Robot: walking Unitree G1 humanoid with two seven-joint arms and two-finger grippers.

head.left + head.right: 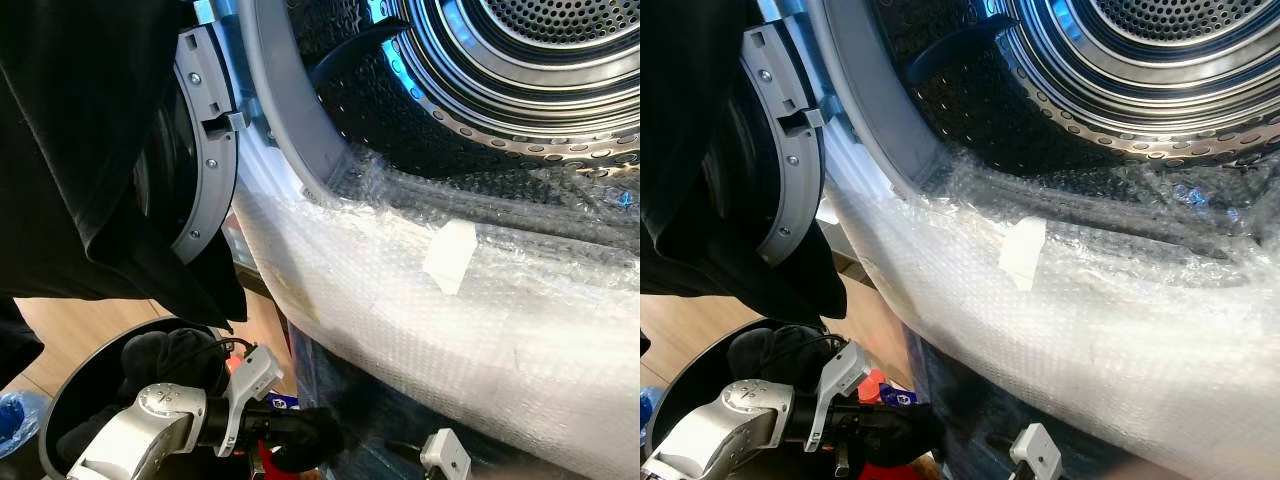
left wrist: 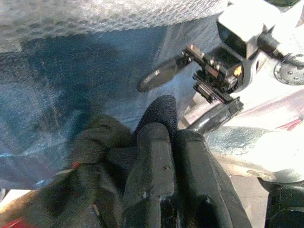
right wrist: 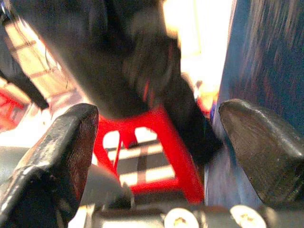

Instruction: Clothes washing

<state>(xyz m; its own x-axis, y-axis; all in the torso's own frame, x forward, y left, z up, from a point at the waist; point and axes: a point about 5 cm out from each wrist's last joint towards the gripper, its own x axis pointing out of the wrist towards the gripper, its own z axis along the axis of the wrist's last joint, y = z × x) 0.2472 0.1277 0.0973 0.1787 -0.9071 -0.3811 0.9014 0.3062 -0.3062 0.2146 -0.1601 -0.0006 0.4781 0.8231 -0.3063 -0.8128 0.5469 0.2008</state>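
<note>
Blurred, overexposed right wrist view

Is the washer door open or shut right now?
Open. The washer door is swung out to the robot's left, and the bare perforated drum shows through the opening above the bubble wrap.

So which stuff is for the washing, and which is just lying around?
For the washing:
washer drum
washer door
dark clothes pinched in the left gripper
black basket
right gripper, open

Just lying about:
bubble wrap
red stool
wooden floor
</note>
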